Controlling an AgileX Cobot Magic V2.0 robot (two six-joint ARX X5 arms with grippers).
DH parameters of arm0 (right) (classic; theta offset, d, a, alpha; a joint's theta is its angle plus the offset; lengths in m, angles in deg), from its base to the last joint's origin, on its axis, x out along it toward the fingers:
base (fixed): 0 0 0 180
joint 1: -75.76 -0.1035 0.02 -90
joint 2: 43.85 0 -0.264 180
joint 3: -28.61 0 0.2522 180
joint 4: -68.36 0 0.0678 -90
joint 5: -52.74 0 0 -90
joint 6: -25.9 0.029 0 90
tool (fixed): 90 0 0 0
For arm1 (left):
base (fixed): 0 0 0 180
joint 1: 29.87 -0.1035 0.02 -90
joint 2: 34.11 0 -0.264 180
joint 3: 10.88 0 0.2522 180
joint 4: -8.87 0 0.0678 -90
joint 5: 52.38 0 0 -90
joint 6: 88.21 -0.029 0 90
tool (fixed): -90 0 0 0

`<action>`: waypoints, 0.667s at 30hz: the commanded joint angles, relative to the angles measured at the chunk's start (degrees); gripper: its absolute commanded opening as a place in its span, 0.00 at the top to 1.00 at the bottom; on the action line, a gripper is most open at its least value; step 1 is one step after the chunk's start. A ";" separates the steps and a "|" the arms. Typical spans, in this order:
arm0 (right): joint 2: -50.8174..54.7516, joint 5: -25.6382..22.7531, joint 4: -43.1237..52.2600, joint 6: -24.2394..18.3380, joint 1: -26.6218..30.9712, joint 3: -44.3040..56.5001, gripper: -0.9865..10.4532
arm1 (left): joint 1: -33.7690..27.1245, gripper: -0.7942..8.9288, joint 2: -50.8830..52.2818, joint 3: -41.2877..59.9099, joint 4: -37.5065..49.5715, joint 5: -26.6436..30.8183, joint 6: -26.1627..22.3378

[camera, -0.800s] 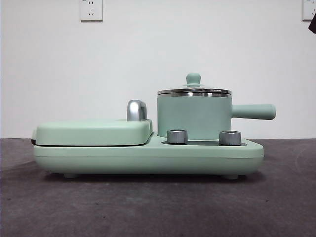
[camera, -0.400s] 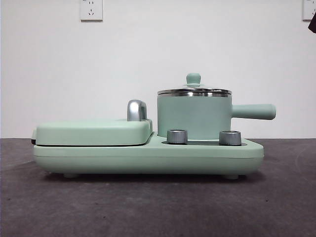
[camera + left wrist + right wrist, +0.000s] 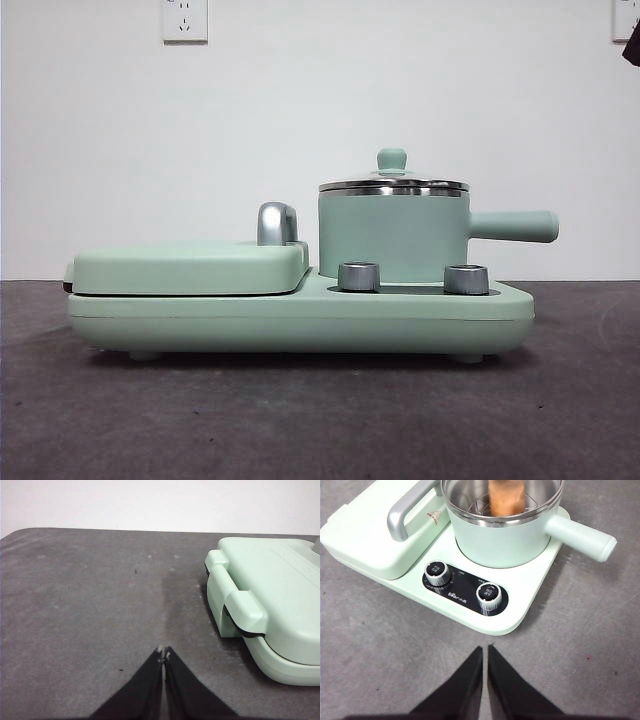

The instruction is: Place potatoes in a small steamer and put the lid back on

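Note:
The small steamer (image 3: 392,238) stands on the right half of the mint-green appliance base (image 3: 300,322), its side handle (image 3: 515,226) pointing right. The lid (image 3: 392,178) sits on the steamer's rim, knob up. In the right wrist view the orange-brown potato (image 3: 506,497) lies inside the steamer (image 3: 500,542). My right gripper (image 3: 485,650) is shut and empty, over the table in front of the appliance's knobs. My left gripper (image 3: 163,652) is shut and empty, over bare table beside the appliance's griddle end. In the front view only a black tip (image 3: 632,45) shows, at the top right corner.
The flat hinged griddle plate (image 3: 190,268) with its chrome handle (image 3: 277,223) fills the appliance's left half and shows in the left wrist view (image 3: 280,605). Two steel dials (image 3: 359,277) (image 3: 466,279) sit below the steamer. A white wall stands behind the dark grey table (image 3: 300,420).

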 commanded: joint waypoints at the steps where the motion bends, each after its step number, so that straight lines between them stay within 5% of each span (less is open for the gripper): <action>1: -0.20 -0.02 0.59 0.46 -0.31 -0.26 0.90 | -0.11 0.91 0.09 1.03 -0.44 -0.04 0.46; 7: 4.22 -2.89 4.31 -4.15 1.88 1.57 0.90 | -0.11 0.91 0.09 1.05 -0.44 -0.04 0.46; 14: 24.72 -2.89 23.47 -8.59 13.00 27.63 0.90 | -0.11 0.91 0.09 1.05 -0.44 -0.04 0.46; 20: 38.82 -2.97 27.69 -9.27 18.62 41.68 0.90 | -0.11 0.91 0.09 1.05 -0.44 -0.04 0.46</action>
